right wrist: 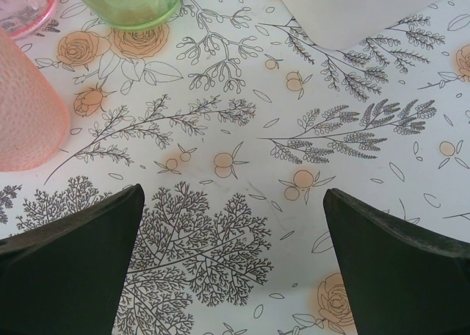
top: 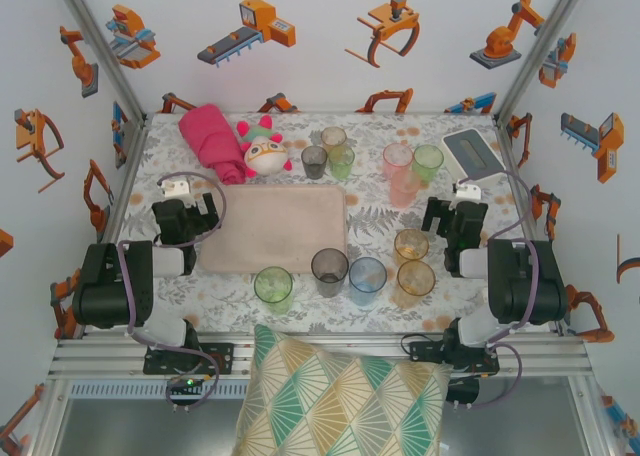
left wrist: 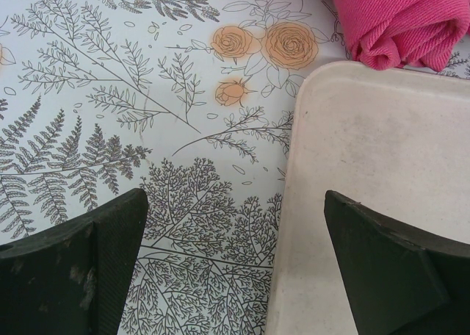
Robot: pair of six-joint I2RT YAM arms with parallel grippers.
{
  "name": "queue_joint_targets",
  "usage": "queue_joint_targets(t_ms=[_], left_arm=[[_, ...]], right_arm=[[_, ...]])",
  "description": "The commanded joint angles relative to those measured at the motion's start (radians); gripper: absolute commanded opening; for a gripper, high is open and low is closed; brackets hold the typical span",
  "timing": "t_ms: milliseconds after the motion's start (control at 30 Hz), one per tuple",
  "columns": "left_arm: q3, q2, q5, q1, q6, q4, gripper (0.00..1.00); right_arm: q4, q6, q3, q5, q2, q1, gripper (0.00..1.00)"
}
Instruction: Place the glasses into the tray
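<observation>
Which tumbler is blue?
The blue tumbler in the near row, between the smoky grey tumbler and the nearer amber tumbler; no other is blue.

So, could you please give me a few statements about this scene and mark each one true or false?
1. The tray is empty. True.
2. Both grippers are shut on glasses. False: the left gripper and the right gripper are open and hold nothing.
3. The rolled pink towel lies by the tray's far left corner. True.
4. The blue glass stands in the far row. False: it stands in the near row, between a grey glass and an amber glass.
5. The left gripper hangs over the tray's left edge. True.
</observation>
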Motion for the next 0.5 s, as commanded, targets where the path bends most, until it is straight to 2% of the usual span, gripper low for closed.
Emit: queue_joint_targets(t_ms=[0,467], left_arm=[[0.020,0.003,-0.012,-0.001,0.019,0.002,0.97],[0.018,0.000,-0.014,-0.004,0.019,0.004,0.97]], right_arm=[[0.040,0.001,0.022,0.015,-0.003,0.003,0.99],[0.037,0.005,0.022,0.029,-0.005,0.003,0.99]])
